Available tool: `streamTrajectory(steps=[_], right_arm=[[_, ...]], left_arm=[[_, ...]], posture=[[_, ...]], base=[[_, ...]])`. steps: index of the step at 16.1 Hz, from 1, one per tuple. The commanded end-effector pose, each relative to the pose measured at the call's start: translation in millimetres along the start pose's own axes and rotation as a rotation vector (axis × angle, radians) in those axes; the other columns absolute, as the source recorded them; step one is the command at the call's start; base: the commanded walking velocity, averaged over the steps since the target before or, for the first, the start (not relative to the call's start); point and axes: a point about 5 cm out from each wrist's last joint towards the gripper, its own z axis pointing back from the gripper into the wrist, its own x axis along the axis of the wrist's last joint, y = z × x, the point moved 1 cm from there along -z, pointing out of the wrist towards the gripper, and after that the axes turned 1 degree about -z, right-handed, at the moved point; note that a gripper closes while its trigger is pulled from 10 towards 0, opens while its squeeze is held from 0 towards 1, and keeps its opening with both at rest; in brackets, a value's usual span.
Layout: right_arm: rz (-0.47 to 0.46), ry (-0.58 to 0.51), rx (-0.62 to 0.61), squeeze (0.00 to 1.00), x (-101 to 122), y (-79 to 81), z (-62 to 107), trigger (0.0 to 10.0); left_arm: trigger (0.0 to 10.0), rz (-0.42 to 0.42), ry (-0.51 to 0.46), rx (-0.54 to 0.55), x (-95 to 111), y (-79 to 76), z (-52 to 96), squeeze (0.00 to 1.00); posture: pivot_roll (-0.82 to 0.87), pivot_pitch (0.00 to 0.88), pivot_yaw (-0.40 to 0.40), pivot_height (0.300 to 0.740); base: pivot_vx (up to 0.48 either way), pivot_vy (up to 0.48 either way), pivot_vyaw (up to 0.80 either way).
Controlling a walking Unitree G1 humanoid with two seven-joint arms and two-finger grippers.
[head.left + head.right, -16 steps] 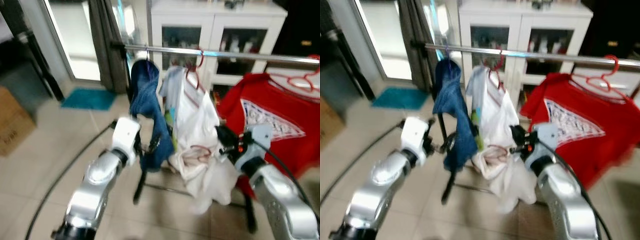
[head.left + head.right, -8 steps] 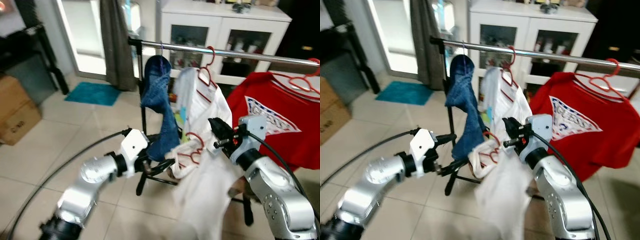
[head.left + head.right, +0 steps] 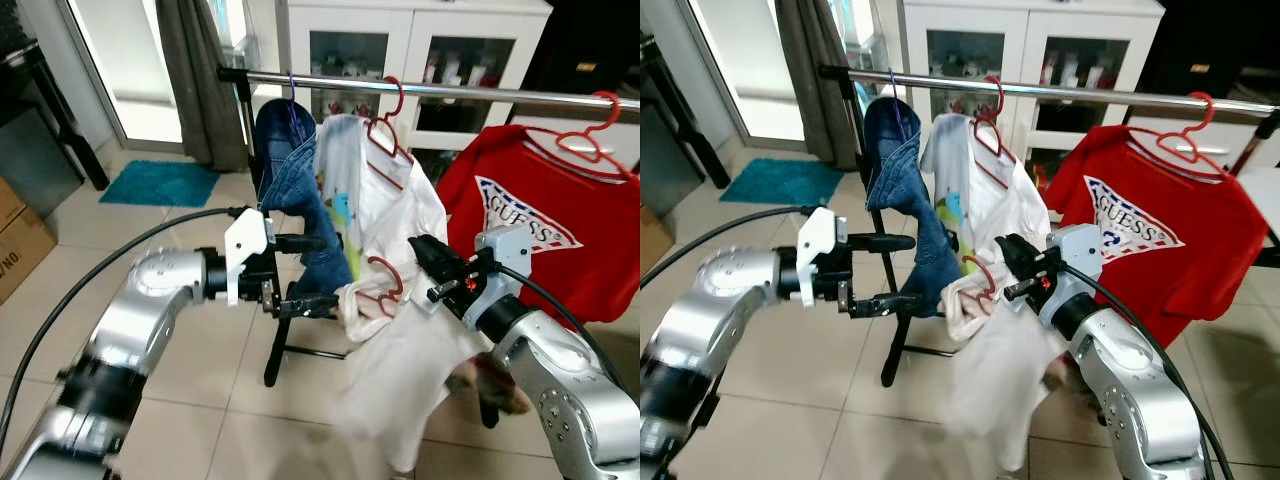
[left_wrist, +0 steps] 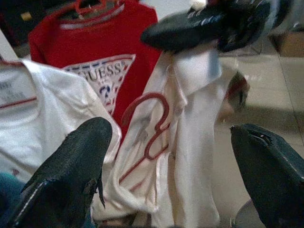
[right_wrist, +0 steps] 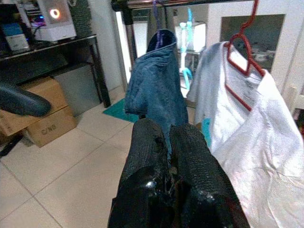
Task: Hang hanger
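Rail [image 3: 470, 92] behind; left gripper [image 3: 305, 271] wide open; right gripper [image 3: 428, 264] apparently pinching white shirt [image 3: 400, 350].

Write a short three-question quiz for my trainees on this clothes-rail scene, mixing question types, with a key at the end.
1. True or false: the left gripper has its two black fingers spread apart.
2. Multiple choice: the red plastic hanger not yet on the silver metal rail sits in which garment? A) the red printed T-shirt B) the white garment held near the right gripper C) the blue denim garment
3. Fill in: the floor mat beyond the rail is ____ in colour.

Key: 1 true; 2 B; 3 teal.
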Motion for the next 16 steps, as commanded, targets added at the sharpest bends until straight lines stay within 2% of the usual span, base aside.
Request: streamTrajectory(steps=[1, 4, 6, 9, 10, 12, 13, 14, 15, 16], right_arm=[[0.006, -0.022, 0.05, 0.0, 7.8, 6.5, 1.0, 10.0], [0.016, -0.026, 0.101, 0.0, 12.9, 10.8, 3.1, 10.0], [0.021, -0.026, 0.122, 0.0, 15.1, 12.1, 4.3, 10.0], [0.023, -0.023, 0.128, 0.0, 16.1, 12.4, 4.7, 10.0], [0.025, -0.022, 0.141, 0.0, 17.6, 14.0, 4.7, 10.0], [0.027, -0.022, 0.154, 0.0, 18.7, 15.9, 4.8, 10.0], [0.027, -0.022, 0.158, 0.0, 18.9, 16.6, 5.0, 10.0], [0.028, -0.022, 0.159, 0.0, 18.9, 17.0, 5.2, 10.0], [0.027, -0.022, 0.161, 0.0, 18.9, 17.1, 5.3, 10.0], [0.028, -0.022, 0.162, 0.0, 19.1, 16.9, 5.2, 10.0]], left_arm=[[10.0, -0.017, 0.034, -0.025, -3.5, 4.9, -0.5, 0.0], [10.0, -0.037, 0.071, -0.095, -5.3, 12.3, -4.9, 0.0], [10.0, -0.079, 0.088, -0.144, -2.3, 16.4, -13.5, 0.0], [10.0, -0.098, 0.08, -0.193, -0.1, 16.4, -21.0, 0.0], [10.0, -0.122, 0.08, -0.241, 0.0, 14.2, -29.8, 0.0], [10.0, -0.132, 0.069, -0.281, 2.1, 13.1, -37.2, 0.0], [7.6, -0.13, 0.067, -0.313, 2.9, 11.4, -40.0, 0.0], [4.2, -0.131, 0.069, -0.325, 3.1, 10.5, -41.3, 0.0], [0.2, -0.128, 0.07, -0.339, 3.1, 10.0, -44.3, 0.0], [0.0, -0.13, 0.07, -0.339, 2.8, 11.5, -46.9, 0.0]], posture=[[-0.15, 0.0, 0.045, 0.74], [-0.16, 0.0, 0.049, 0.74], [-0.16, 0.0, 0.048, 0.74], [-0.16, 0.0, 0.048, 0.74], [-0.17, 0.0, 0.047, 0.74], [-0.17, 0.0, 0.048, 0.74], [-0.17, 0.0, 0.048, 0.74], [-0.17, 0.0, 0.048, 0.74], [-0.18, 0.0, 0.051, 0.74], [-0.18, 0.0, 0.051, 0.74]], base=[[0.0, 0.0, 0.0], [0.0, 0.0, 0.0], [0.0, 0.0, 0.0], [0.0, 0.0, 0.0], [0.0, 0.0, 0.0], [0.0, 0.0, 0.0], [0.0, 0.0, 0.0], [0.0, 0.0, 0.0], [0.0, 0.0, 0.0], [0.0, 0.0, 0.0]])
